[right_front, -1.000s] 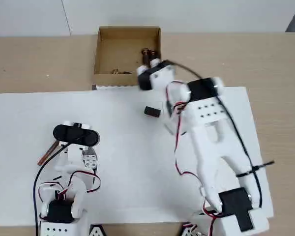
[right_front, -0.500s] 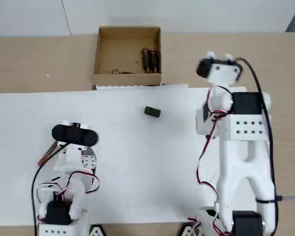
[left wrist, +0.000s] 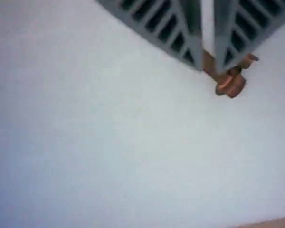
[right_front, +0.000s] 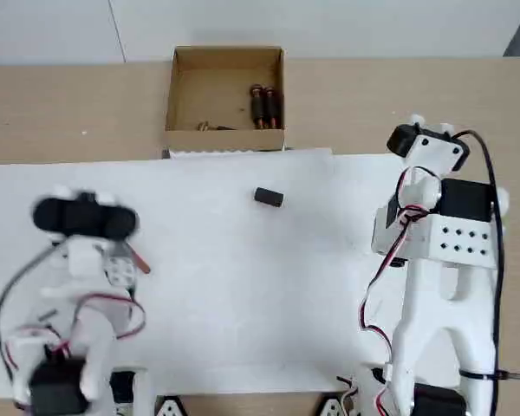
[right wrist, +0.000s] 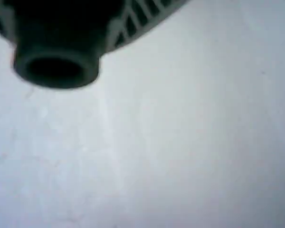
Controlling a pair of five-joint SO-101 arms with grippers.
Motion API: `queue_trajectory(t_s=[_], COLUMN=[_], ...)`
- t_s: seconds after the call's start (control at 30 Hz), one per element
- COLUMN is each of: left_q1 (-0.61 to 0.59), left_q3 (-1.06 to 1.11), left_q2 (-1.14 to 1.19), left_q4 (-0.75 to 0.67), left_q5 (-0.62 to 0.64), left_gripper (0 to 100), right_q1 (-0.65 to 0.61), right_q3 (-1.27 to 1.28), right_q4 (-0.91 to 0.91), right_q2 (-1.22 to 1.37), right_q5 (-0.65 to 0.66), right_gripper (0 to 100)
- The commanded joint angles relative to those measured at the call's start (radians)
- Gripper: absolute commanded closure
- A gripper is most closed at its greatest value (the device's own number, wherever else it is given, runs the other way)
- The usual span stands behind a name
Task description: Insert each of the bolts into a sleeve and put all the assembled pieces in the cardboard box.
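Light wooden desk (right_front: 69, 104), overlaid by a large white paper sheet (right_front: 243, 303), white wall behind.

Item 1: copper-coloured metal bolt (left wrist: 230, 80). It lies on the sheet beneath the grey ribbed fingers (left wrist: 173, 35) of the left hand (left wrist: 208, 66), which stand narrow with nothing between them. The bolt's head end shows past the fingertips, on the sheet. In the high view the bolt (right_front: 139, 262) shows beside the left arm, over the left part of the sheet.

Item 2: black tubular sleeve (right wrist: 54, 66). It is gripped in the right hand (right wrist: 109, 28), and its open round mouth sticks out beyond a grey ribbed finger, above the sheet. The right arm stands at the right edge of the sheet, well apart from the left arm.

Item 3: second black sleeve (right_front: 269, 197). It lies on its side on the sheet, near the front of the box, with no hand touching it.

Item 4: brown cardboard box (right_front: 169, 95). It sits open on the bare desk, its front wall at the far edge of the sheet. Two assembled pieces (right_front: 264, 104) lie side by side inside, near its right wall. A small brass-coloured item (right_front: 204, 126) rests by the front wall, too small to identify.
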Motion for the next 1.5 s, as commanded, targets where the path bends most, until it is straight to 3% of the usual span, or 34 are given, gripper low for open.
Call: queue_trajectory(t_s=[0.0, 0.17, 0.33, 0.73, 0.93, 1.47], left_q1=[-0.074, -0.149, -0.206, -0.298, -0.296, -0.295], left_q3=[-0.199, -0.383, -0.478, -0.493, -0.507, -0.765], left_q2=[0.256, 0.508, 0.687, 1.017, 1.154, 1.494], left_q4=[0.043, 0.141, 0.183, 0.190, 0.173, 0.161], left_q5=[-0.006, -0.037, -0.233, -0.589, -0.698, -0.776], left_gripper=[99, 99, 99, 99, 91, 89], right_q1=[0.008, 0.008, 0.008, 0.108, 0.111, 0.110], right_q3=[-0.005, -0.005, -0.005, -0.005, -0.005, -0.006], right_q4=[0.012, 0.010, 0.010, -0.024, -0.025, -0.039], right_q2=[-0.035, -0.035, -0.035, -0.035, -0.035, -0.035], right_q5=[-0.014, -0.014, -0.014, -0.006, -0.006, -0.014], right_gripper=[99.5, 99.5, 99.5, 99.5, 99.5, 99.5])
